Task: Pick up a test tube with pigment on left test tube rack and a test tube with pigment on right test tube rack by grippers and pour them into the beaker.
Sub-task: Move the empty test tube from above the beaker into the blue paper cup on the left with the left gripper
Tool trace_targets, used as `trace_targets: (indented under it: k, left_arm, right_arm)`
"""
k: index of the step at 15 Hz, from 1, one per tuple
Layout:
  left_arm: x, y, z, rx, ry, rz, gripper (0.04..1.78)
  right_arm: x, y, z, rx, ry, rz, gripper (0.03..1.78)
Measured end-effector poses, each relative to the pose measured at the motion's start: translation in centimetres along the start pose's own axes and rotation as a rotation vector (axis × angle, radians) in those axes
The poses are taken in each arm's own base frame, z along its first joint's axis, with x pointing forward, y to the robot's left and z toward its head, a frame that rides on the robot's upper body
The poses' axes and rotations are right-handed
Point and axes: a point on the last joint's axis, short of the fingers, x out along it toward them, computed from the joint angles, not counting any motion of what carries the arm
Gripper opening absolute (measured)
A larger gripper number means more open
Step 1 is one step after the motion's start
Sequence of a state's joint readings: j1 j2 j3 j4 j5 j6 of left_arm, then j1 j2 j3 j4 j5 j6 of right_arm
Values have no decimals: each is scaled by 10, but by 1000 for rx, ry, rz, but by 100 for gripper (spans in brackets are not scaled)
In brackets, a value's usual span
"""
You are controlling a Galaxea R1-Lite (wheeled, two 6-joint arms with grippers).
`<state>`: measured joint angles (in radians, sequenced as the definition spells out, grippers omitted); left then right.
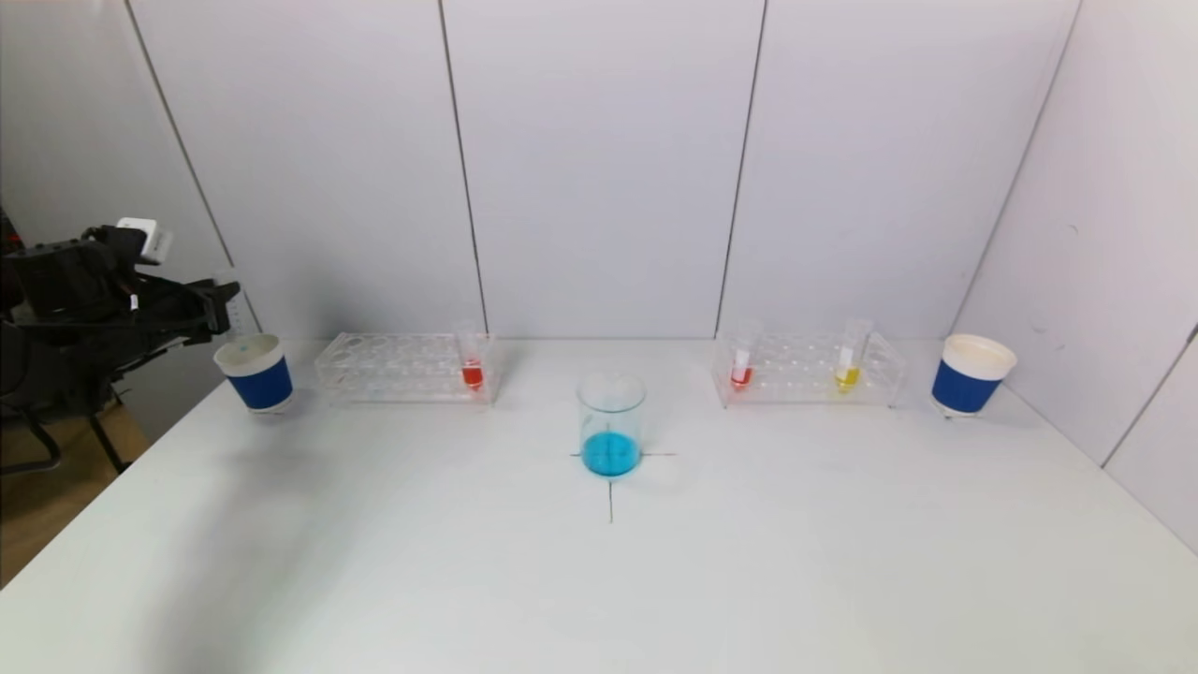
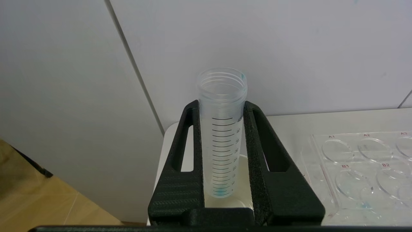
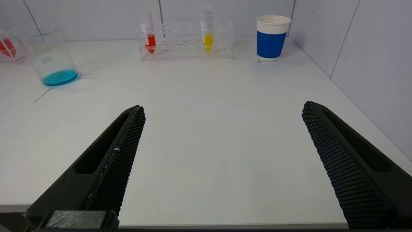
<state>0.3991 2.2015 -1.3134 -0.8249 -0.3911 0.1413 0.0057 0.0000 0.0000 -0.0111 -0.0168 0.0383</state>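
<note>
2 blue paper cups (image 1: 255,372) (image 1: 970,374) stand at the white table's (image 1: 374,562) far corners.

Hidden, cut off or too small to tell

In the head view the left arm (image 1: 112,290) is cut by the picture's edge but its gripper's tips can be made out against the light wall; the right arm does not show there at all. In the left wrist view the left gripper (image 2: 222,154) hides the sides and foot of the held test tube (image 2: 222,129), and the left test tube rack (image 2: 363,167) runs out of frame. In the right wrist view the right gripper (image 3: 222,109) is cut off at its base, and a red tube (image 3: 6,48) is clipped by the edge
</note>
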Motion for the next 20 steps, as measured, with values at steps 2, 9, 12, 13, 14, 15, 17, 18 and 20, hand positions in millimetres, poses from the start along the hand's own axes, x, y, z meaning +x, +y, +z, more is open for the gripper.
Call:
trace_targets:
  k: [2, 9, 12, 13, 14, 15, 17, 18, 20]
  left_arm:
    - [-2, -3, -4, 6, -11, -1, 41]
    - [-7, -7, -17, -5, 13, -8, 41]
    - [-9, -8, -19, -6, 15, -9, 41]
    - [-9, -8, -19, -6, 11, -7, 41]
    - [-10, -9, -20, -6, 13, -8, 41]
    - [-10, -9, -21, -8, 16, -9, 41]
    - [-10, -9, -22, -12, 19, -9, 41]
    - [-10, -9, -22, -14, 19, -9, 41]
    - [-10, -9, -22, -14, 20, -9, 41]
  right_arm:
    - [0, 0, 0, 0, 0, 0, 177]
    - [0, 0, 0, 0, 0, 0, 177]
    - [0, 0, 0, 0, 0, 0, 177]
    - [0, 0, 0, 0, 0, 0, 177]
    - [0, 0, 0, 0, 0, 0, 177]
    - [0, 0, 0, 0, 0, 0, 177]
    - [0, 0, 0, 0, 0, 0, 177]
    - [0, 0, 0, 0, 0, 0, 177]
    - [0, 0, 0, 0, 0, 0, 177]
